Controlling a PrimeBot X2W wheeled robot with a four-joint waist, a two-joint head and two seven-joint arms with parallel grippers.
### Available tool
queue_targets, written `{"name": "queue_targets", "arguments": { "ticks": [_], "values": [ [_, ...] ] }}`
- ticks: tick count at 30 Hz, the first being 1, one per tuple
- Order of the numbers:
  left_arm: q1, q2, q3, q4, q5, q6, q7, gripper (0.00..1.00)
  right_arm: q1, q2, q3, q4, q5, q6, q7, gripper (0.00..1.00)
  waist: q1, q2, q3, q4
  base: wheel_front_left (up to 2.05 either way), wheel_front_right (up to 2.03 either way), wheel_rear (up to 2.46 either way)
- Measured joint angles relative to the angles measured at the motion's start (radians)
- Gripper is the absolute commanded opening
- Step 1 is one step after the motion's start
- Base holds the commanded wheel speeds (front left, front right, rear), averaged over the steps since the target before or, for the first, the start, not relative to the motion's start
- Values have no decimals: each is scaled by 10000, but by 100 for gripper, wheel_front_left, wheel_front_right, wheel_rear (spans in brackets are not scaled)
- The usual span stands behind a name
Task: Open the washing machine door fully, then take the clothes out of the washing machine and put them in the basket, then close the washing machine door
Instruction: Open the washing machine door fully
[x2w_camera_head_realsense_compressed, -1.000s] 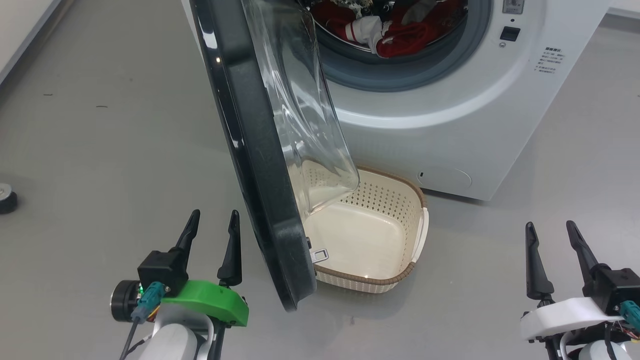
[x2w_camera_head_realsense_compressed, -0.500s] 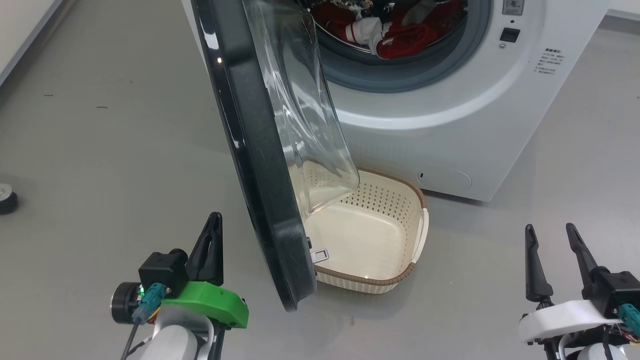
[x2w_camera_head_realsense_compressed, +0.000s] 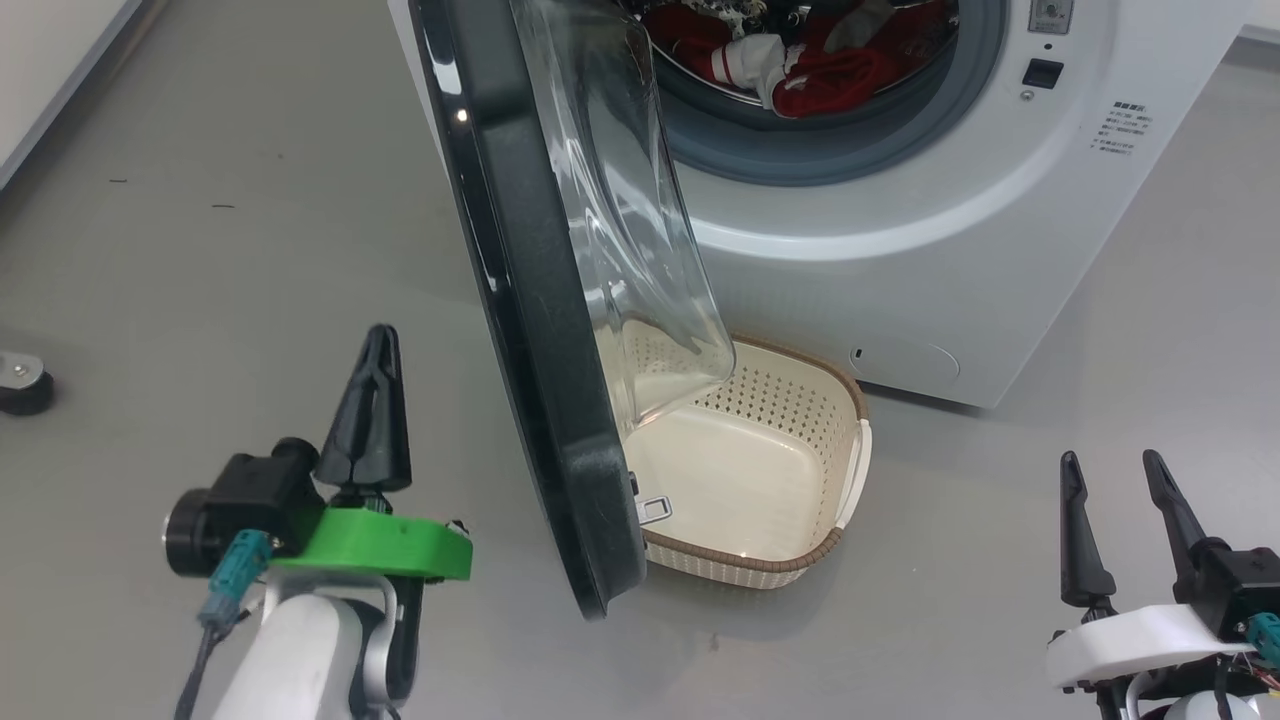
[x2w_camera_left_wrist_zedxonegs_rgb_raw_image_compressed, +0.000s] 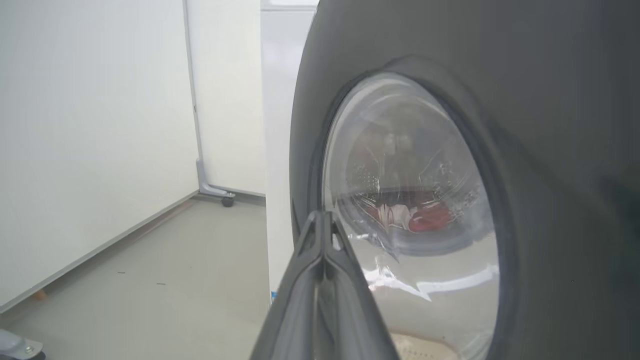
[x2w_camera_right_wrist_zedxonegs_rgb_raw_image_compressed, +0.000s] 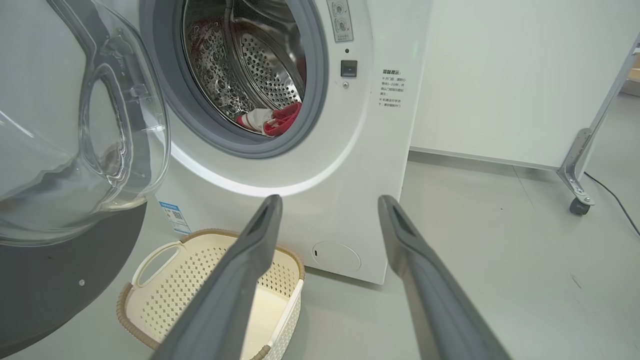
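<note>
The washing machine door (x2w_camera_head_realsense_compressed: 530, 300) stands partly open, swung out edge-on over the basket (x2w_camera_head_realsense_compressed: 790, 560); its clear bowl (x2w_camera_head_realsense_compressed: 640, 230) faces the drum. Red and white clothes (x2w_camera_head_realsense_compressed: 790, 60) lie inside the washing machine (x2w_camera_head_realsense_compressed: 900, 200), also seen as clothes (x2w_camera_right_wrist_zedxonegs_rgb_raw_image_compressed: 272, 120) in the right wrist view. My left gripper (x2w_camera_head_realsense_compressed: 375, 340) is shut on nothing, just left of the door's outer face; its fingers (x2w_camera_left_wrist_zedxonegs_rgb_raw_image_compressed: 322, 240) point at the door (x2w_camera_left_wrist_zedxonegs_rgb_raw_image_compressed: 550, 150). At the lower right my right gripper (x2w_camera_head_realsense_compressed: 1110, 470) hangs open and empty, over the floor to the right of the basket.
Grey floor spreads to the left and right of the machine. A small black caster (x2w_camera_head_realsense_compressed: 22, 382) sits at the far left. A wheeled white partition leg (x2w_camera_right_wrist_zedxonegs_rgb_raw_image_compressed: 577, 200) stands at the right, and white panels (x2w_camera_left_wrist_zedxonegs_rgb_raw_image_compressed: 100, 125) line the left side.
My left gripper closed its fingers, then rose and shifted slightly left beside the door. The head camera shifted a little. The right gripper stayed open and still.
</note>
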Motion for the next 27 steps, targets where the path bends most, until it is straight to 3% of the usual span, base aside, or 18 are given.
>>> {"name": "queue_targets", "arguments": {
  "ticks": [6, 12, 20, 27],
  "values": [
    [-501, -2, 431, -1756, 487, 0, -46, 0, 0, 84, -107, 2, -94, 88, 0, 100, 0, 0, -27, 55, 0, 0, 0],
    [-682, 0, 245, -3708, 920, 0, -58, 0, 0, 180, -167, 4, -178, 188, 0, 100, 0, 0, -81, 71, 0, 0, 0],
    [-703, 12, -844, -5244, 932, -33, -58, 0, 0, 293, -265, 48, -357, 345, 0, 100, 0, 0, -157, 50, 0, 0, 0],
    [-415, 52, -2247, -5768, 573, -489, -59, 0, 12, 437, -343, 142, -407, 424, 0, 100, 0, 0, -321, 60, 0, 0, 0]
  ]
}}
